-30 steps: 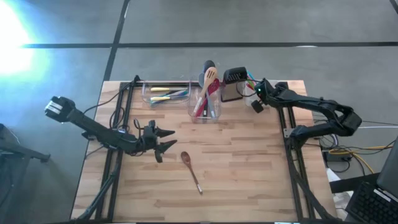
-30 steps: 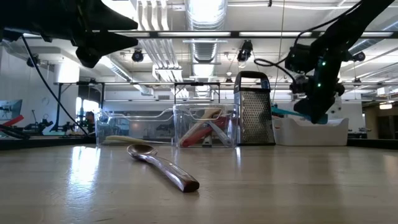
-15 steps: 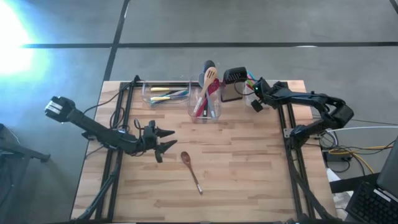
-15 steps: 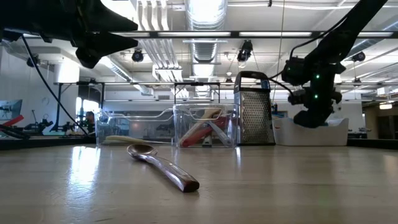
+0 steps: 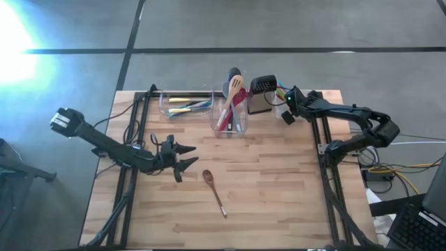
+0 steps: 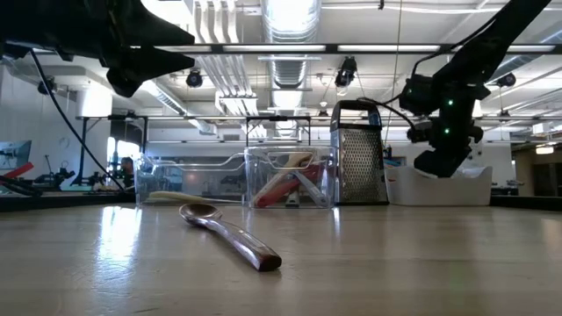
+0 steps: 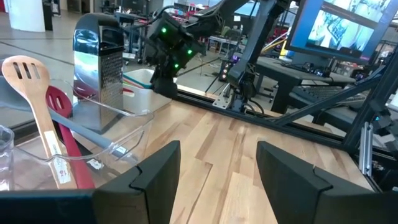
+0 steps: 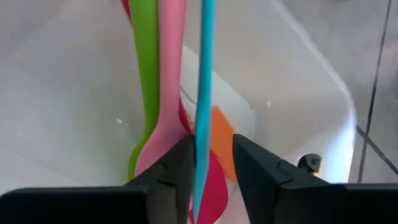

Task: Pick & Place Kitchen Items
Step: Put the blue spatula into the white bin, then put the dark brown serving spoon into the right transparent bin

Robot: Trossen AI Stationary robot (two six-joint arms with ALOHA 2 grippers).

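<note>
At one o'clock on the bench, the right tool (image 8: 208,165) stands slightly parted around a slim, light, stiff blue handle (image 8: 203,74); grip mid-shaft.

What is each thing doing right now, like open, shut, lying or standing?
Left gripper: open, empty, above the table.
Right gripper: open around the blue utensil, over the white tub.
Wooden spoon: lying flat on the table.
Grater: standing upright.
Clear tub: upright, wooden spatula leaning inside.
</note>
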